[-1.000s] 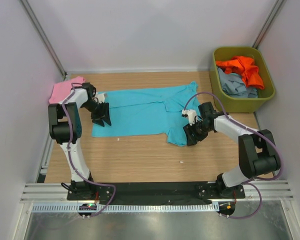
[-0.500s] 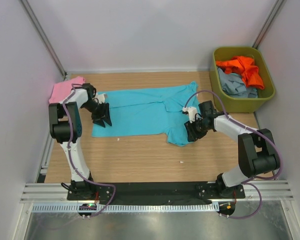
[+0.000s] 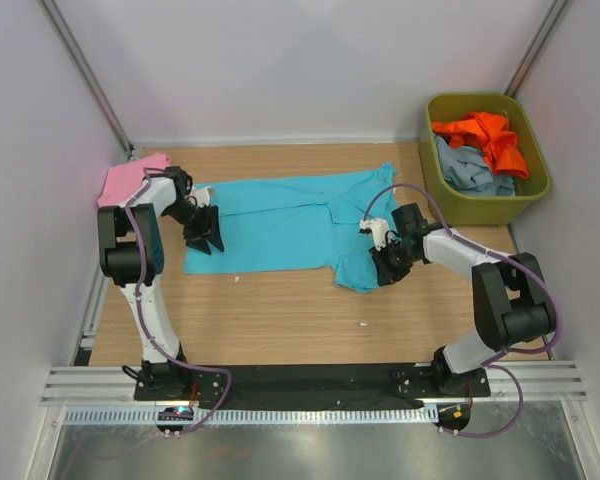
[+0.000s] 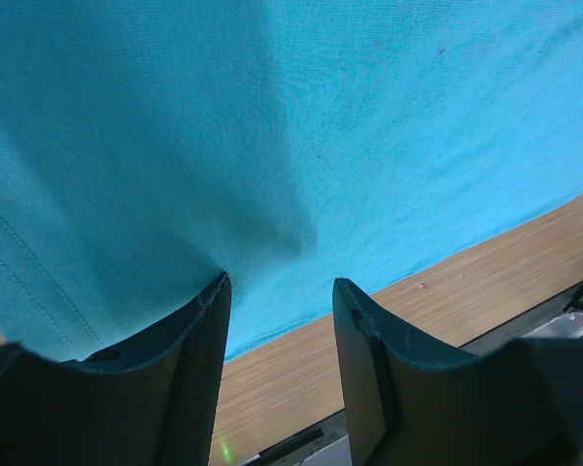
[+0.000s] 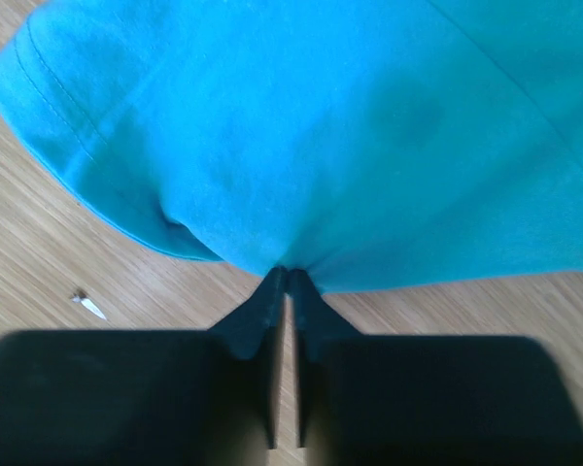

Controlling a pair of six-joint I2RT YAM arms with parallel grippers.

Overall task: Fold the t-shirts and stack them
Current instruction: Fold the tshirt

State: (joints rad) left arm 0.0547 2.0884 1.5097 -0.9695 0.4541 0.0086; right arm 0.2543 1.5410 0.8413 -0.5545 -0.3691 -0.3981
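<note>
Right hand (image 5: pixel 283 282) has its two fingers drawn almost together, with only a thin slit between them, and their tips pinch the near hem of the turquoise t-shirt (image 3: pixel 280 220), where the cloth puckers. This grip sits at the shirt's right end, beside a rounded lobe of cloth that bulges toward the arms over the wooden surface (image 3: pixel 280 310).

Left hand (image 3: pixel 204 236) rests over the shirt's left end. In its wrist view the fingers (image 4: pixel 199 369) stand apart at a middling width, with bare wood showing in the gap below the hem. Cloth lies just in front of the tips, and whether they touch it I cannot tell.

The turquoise shirt lies flat across the middle of the surface, long side running left to right. Its near edge is a fairly straight line, and a broad band of bare wood runs from there to the arm bases, broken only by a small white scrap (image 3: pixel 362 323). Behind the shirt a narrower strip of wood reaches the back wall.

A pink t-shirt (image 3: pixel 128 177) is bunched in the far left corner, against the side wall (image 3: pixel 40 200) and just beside the left arm. In the far right corner stands an olive bin (image 3: pixel 485 212) holding an orange t-shirt (image 3: pixel 490 135) and a grey-blue t-shirt (image 3: pixel 467 168), close to the right hand.
</note>
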